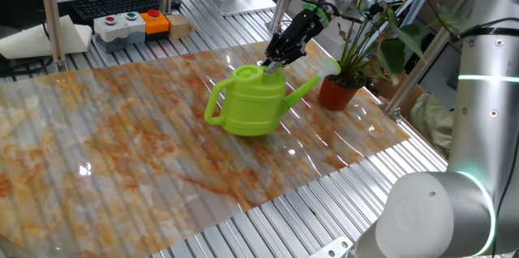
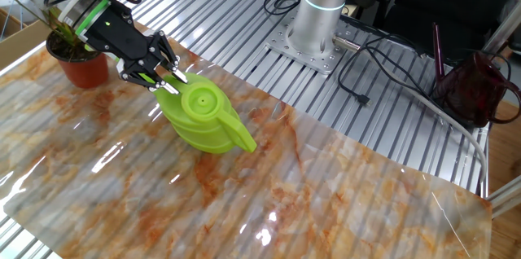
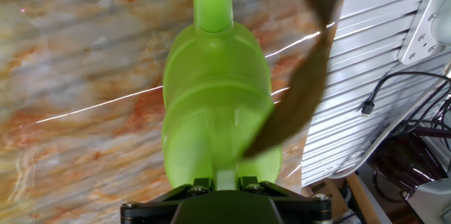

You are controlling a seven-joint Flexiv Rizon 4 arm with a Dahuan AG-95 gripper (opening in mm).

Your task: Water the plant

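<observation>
The lime-green watering can (image 1: pixel 255 104) stands on the marbled table sheet, with its spout pointing at the plant (image 1: pixel 381 31) in its terracotta pot (image 1: pixel 338 94). My gripper (image 1: pixel 270 63) is at the top of the can on the spout side. In the hand view the fingers (image 3: pixel 201 182) sit on either side of a pale green strip of the can (image 3: pixel 215 104), so the gripper (image 3: pixel 225 179) looks shut on it. The other fixed view shows the gripper (image 2: pixel 165 80) against the can (image 2: pixel 203 120), beside the pot (image 2: pixel 81 68). A blurred leaf (image 3: pixel 310 76) crosses the hand view.
A button box (image 1: pixel 130 24) and a keyboard (image 1: pixel 113 4) lie at the far edge. The arm's base (image 2: pixel 321 15) stands on the slatted metal table, with cables (image 2: pixel 383 72) and a dark red container (image 2: pixel 476 88) beside it.
</observation>
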